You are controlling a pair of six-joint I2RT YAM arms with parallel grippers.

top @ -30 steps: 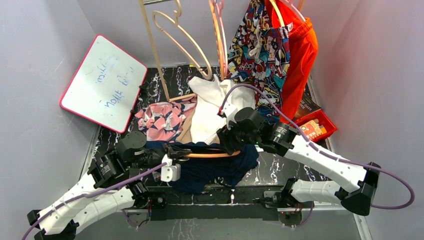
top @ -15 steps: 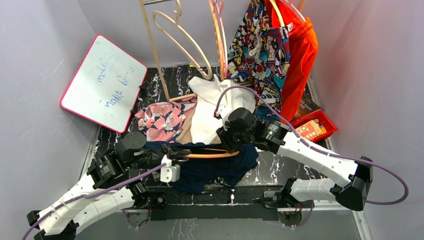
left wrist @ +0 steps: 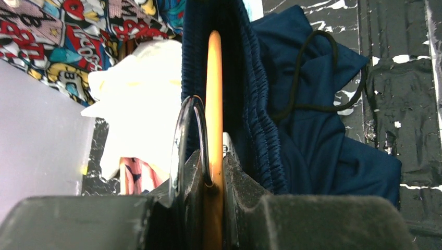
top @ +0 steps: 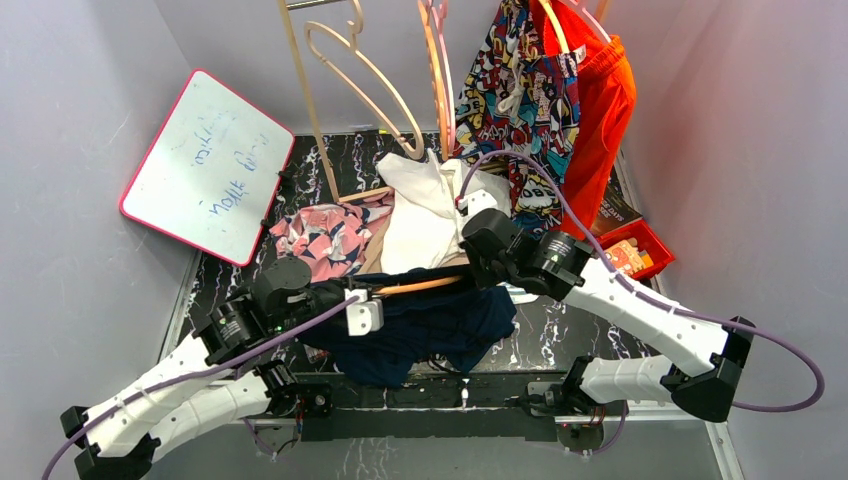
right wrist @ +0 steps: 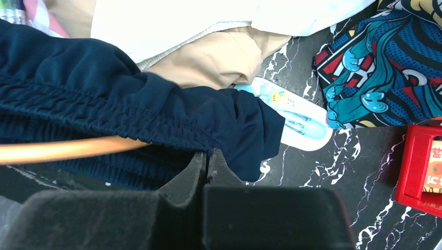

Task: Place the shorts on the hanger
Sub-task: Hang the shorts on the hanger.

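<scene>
Clamping hanger (left wrist: 213, 78) with left end effector (left wrist: 212, 167), shorts with right end effector (right wrist: 207, 159), shorts (right wrist: 104, 114) hiding hanger tip

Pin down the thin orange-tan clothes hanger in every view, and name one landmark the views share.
Top external: the thin orange-tan clothes hanger is at centre, a curve across the dark navy fabric shorts.
Left wrist: an upright orange bar at centre, clamped in the left gripper.
Right wrist: an orange bar at lower left, running under navy fabric.
Shared landmark: the shorts' gathered elastic waistband, right beside the hanger.
</scene>
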